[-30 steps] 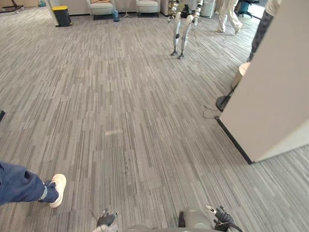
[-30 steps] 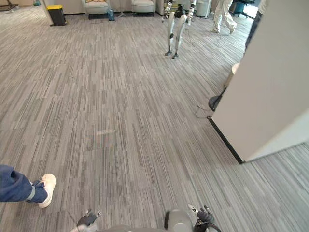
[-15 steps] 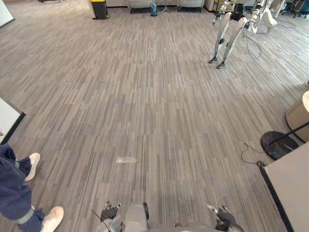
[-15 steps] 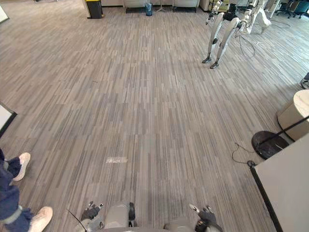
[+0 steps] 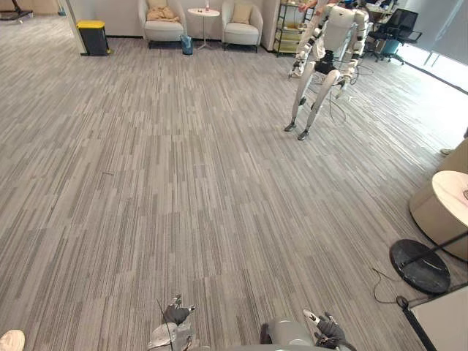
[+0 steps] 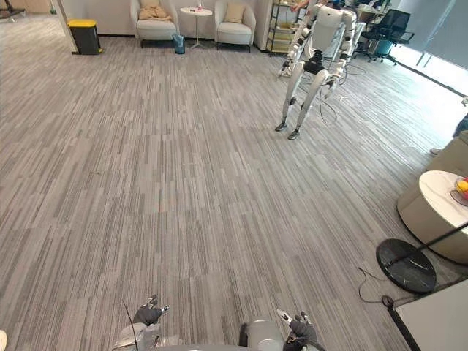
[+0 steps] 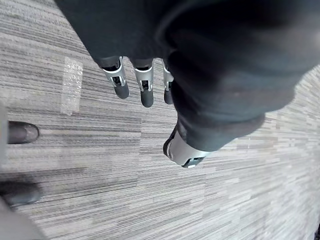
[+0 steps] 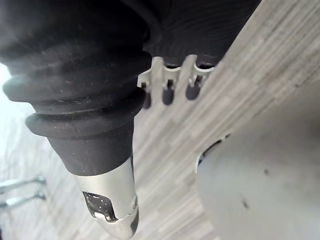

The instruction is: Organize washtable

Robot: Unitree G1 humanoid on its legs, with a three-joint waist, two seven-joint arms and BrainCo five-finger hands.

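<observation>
My left hand [image 5: 177,316] hangs low at the bottom edge of the eye views, over grey striped carpet. In the left wrist view its fingers [image 7: 145,85] are straight and relaxed, the thumb [image 7: 182,150] is apart, and nothing is held. My right hand [image 5: 327,330] hangs the same way on the other side. Its fingers [image 8: 170,87] point down at the carpet and its thumb [image 8: 115,205] is spread, with nothing in it.
Another humanoid robot [image 5: 322,62] stands ahead on the right. A round low table [image 5: 450,208], a black round stand base [image 5: 419,265] and a white panel's corner [image 5: 442,322] sit at the right. Armchairs [image 5: 164,25] and a yellow-lidded bin [image 5: 93,36] line the far wall. A person's shoe [image 5: 9,340] shows lower left.
The camera has swung, so the whole scene shifted: the white panel slid to the lower right corner and the person's legs are nearly out of view. Both hands still hang low.
</observation>
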